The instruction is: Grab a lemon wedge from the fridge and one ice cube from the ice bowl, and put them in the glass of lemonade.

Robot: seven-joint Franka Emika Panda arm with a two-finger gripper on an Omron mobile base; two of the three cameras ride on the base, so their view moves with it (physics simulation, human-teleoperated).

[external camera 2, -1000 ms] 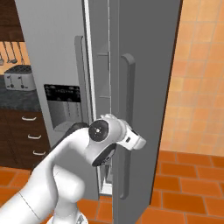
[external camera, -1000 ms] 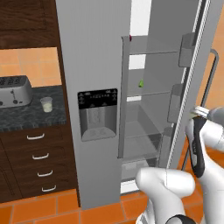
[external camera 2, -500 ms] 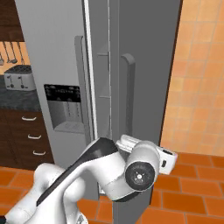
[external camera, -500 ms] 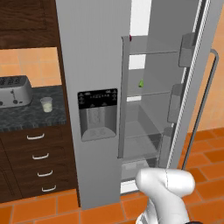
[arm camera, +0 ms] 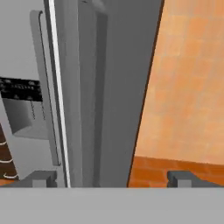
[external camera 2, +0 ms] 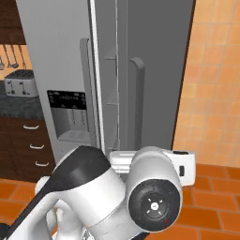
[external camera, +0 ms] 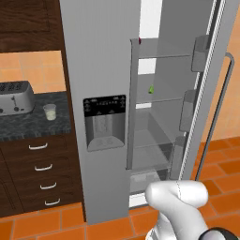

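— When you looked from the left base view, where was everything?
— The fridge point(external camera: 101, 70) stood with its right door point(external camera: 213, 89) swung wide, and the lemon wedge point(external camera: 151, 89) sat on a middle shelf point(external camera: 157, 100) inside, a tiny yellow-green speck. Left of the fridge, the glass of lemonade point(external camera: 49, 111) stood on the dark counter point(external camera: 33, 125), near a toaster point(external camera: 15, 98) but apart from it.

— And from the right base view?
— The open door point(external camera 2: 154, 70) showed its broad outer face with its long handle point(external camera 2: 137, 105), the black dispenser panel point(external camera 2: 70, 115) to its left. The white arm point(external camera 2: 117, 192) bulked low in front. Far left, the toaster point(external camera 2: 21, 83) sat on the counter.

— What did the hand view give you?
— The gripper point(arm camera: 111, 178) had its two dark fingertips point(arm camera: 41, 178) spread fully apart, pinching nothing. Between them rose the door's edge point(arm camera: 109, 87), with orange wall point(arm camera: 188, 78) to the right and the dispenser panel point(arm camera: 19, 105) to the left.
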